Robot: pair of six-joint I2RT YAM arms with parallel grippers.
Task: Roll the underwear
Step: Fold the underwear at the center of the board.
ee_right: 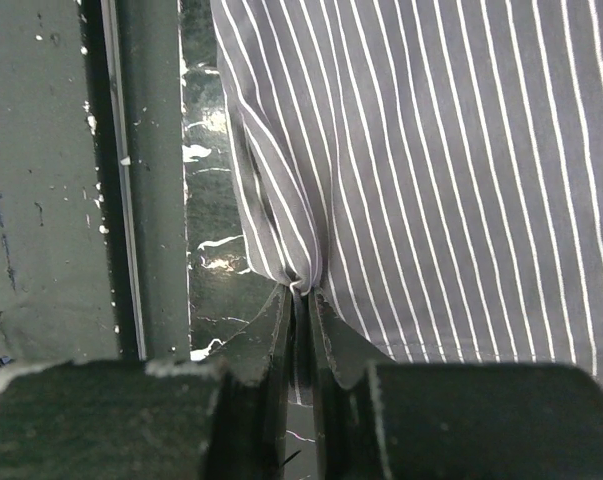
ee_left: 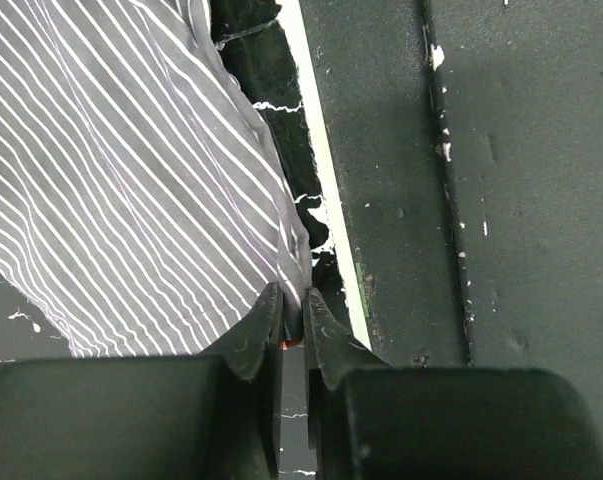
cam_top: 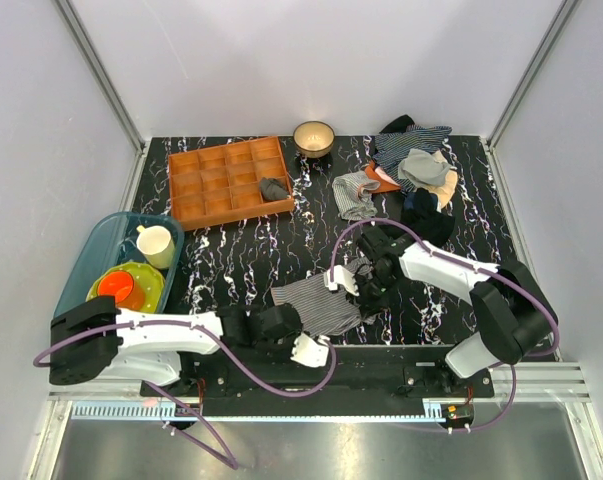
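Closest to each wrist camera are the dark jaws, and in both views they stand nearly together with a fold of striped cloth pinched between them. The left gripper (ee_left: pixel 293 312) is closed on the underwear (ee_left: pixel 131 180), and the right gripper (ee_right: pixel 303 296) is closed on the same garment (ee_right: pixel 431 170).

From above, the underwear (cam_top: pixel 319 302) lies spread on the worktop (cam_top: pixel 231 270) at the near edge, a little right of the middle. Its long axis runs roughly along that edge. The left gripper (cam_top: pixel 309 350) holds the near hem, beside the dark rail of the near edge. The right gripper (cam_top: pixel 364 300) holds the cloth at its right end, slightly farther in.

The relation that matters: from the left gripper, almost all of the cloth extends away toward the far edge, and from the right gripper it runs left toward the other gripper — little of it shows between the jaws and the rail. I judge that no roll is formed yet; the cloth looks flat, with only small wrinkles at the two pinched places. A roll would have to carry this hem over the cloth toward the far edge, both arms together, since neither one is clearly nearer.

An orange tray (cam_top: pixel 228 180) and a heap of other clothes (cam_top: pixel 416 165) lie well apart — toward the far edge.
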